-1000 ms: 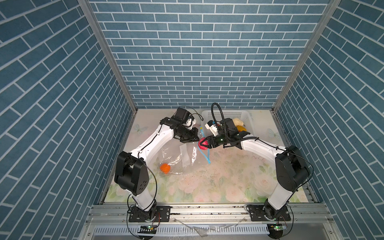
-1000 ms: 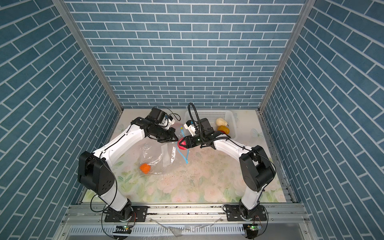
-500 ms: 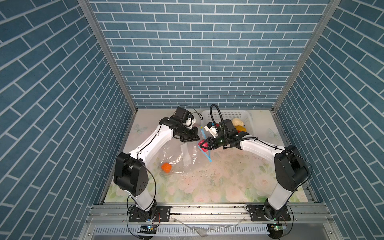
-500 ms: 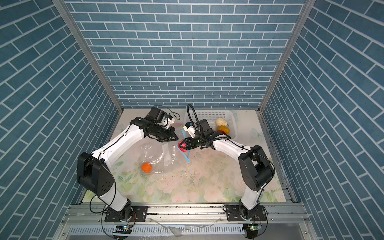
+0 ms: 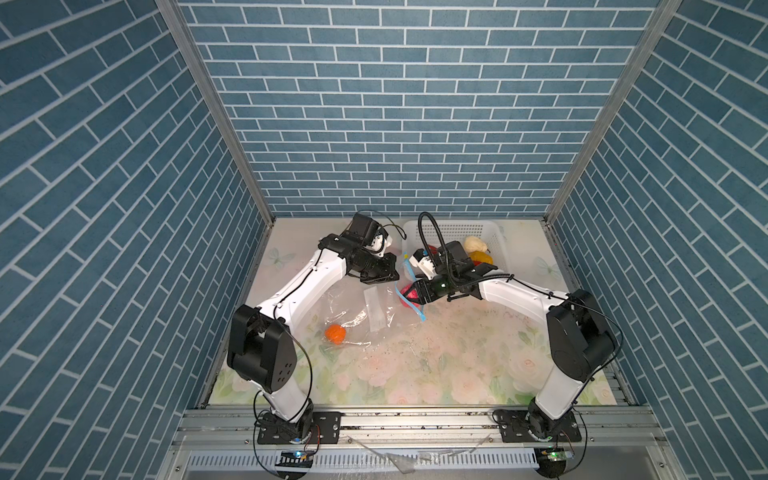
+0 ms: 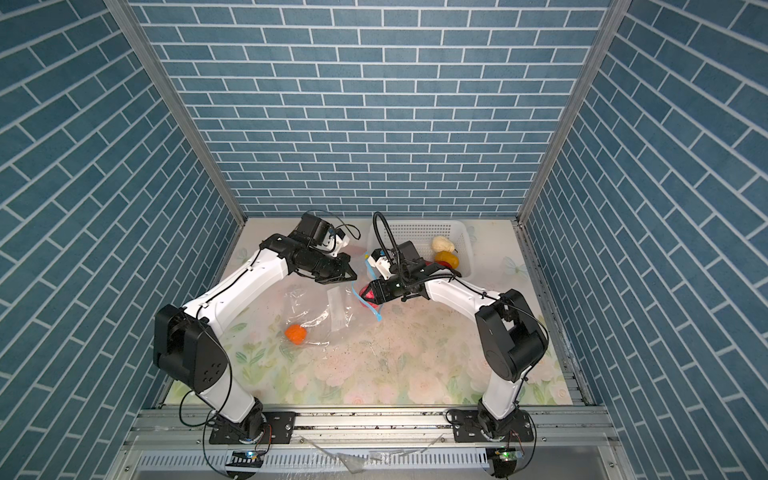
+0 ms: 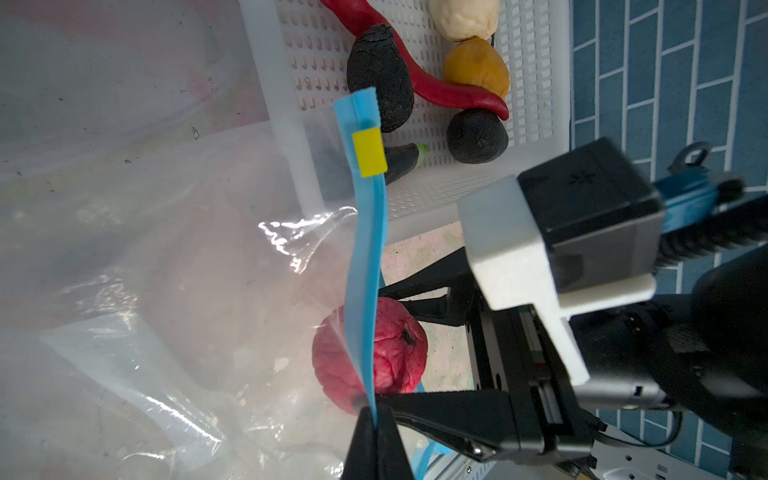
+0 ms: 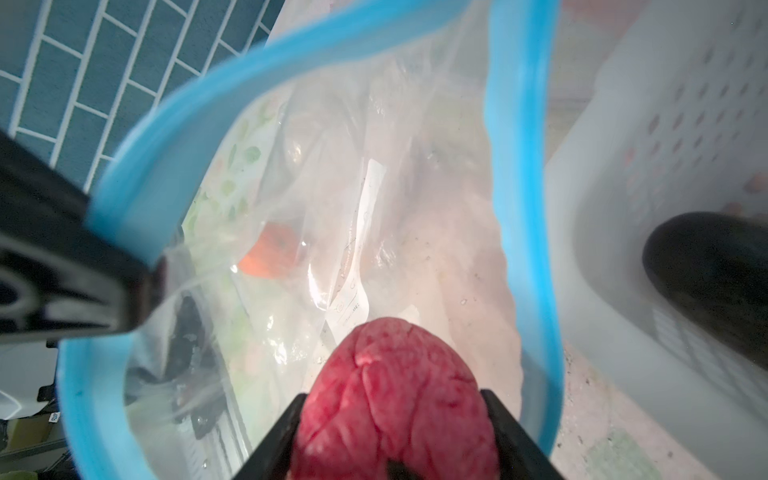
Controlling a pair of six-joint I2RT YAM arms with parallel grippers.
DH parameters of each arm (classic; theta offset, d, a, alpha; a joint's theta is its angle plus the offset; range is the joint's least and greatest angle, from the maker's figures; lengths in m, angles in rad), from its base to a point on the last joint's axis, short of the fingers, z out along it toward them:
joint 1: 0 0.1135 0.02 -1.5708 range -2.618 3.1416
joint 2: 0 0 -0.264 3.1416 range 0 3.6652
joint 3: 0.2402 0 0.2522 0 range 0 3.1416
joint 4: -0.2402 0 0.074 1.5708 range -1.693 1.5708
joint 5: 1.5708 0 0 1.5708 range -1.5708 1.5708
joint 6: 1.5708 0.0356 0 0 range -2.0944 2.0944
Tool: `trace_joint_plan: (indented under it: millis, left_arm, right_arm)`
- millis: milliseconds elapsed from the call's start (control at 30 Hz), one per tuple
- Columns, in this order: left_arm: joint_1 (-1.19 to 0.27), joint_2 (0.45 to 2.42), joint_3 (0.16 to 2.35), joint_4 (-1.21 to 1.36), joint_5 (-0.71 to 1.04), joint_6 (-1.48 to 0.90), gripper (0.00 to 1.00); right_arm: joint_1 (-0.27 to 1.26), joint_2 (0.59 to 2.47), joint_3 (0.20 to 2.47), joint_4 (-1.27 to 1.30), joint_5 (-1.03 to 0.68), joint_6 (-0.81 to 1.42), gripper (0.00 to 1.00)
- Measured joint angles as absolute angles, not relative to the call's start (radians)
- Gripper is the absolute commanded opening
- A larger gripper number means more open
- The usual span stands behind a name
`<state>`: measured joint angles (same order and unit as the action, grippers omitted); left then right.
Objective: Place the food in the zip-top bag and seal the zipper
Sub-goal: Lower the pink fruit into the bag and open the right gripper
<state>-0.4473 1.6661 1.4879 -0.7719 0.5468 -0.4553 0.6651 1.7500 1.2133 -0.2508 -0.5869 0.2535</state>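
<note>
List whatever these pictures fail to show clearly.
- Print on the white label patch of the clear zip-top bag: blurred in the right wrist view, too small in both top views.
- Dark aubergine in the white perforated basket: partly behind the light blue zipper strip in the left wrist view.
- Left end effector: cropped by that view's edge.

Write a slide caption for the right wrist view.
Right hand holds a pink ball at the bag mouth; orange ball already inside.

On the bench [image 5: 457,365], the bag [image 5: 353,303] holds a ball [image 5: 335,334] at 8 o'clock; the basket [image 5: 457,226] sits at 1 o'clock.
</note>
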Motion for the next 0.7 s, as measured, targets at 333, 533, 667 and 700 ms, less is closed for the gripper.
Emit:
trace_joint_plan:
  millis: [333, 533, 667, 700]
  left_arm:
    - [-0.447, 1.665, 1.488, -0.764, 0.556, -0.457, 0.00]
    - [-0.447, 1.660, 1.488, -0.764, 0.564, -0.457, 0.00]
    - [-0.447, 1.659, 1.488, -0.764, 0.564, -0.457, 0.00]
    - [-0.447, 1.659, 1.488, -0.763, 0.564, -0.458, 0.00]
  right_arm:
    - [0.676, 1.750, 1.213, -0.269, -0.575, 0.245, 0.69]
    - [0.678, 1.750, 1.213, -0.271, -0.559, 0.244, 0.77]
    - [0.678, 1.750, 1.213, -0.272, -0.550, 0.237, 0.78]
    - [0.679, 1.750, 1.213, -0.273, -0.548, 0.237, 0.78]
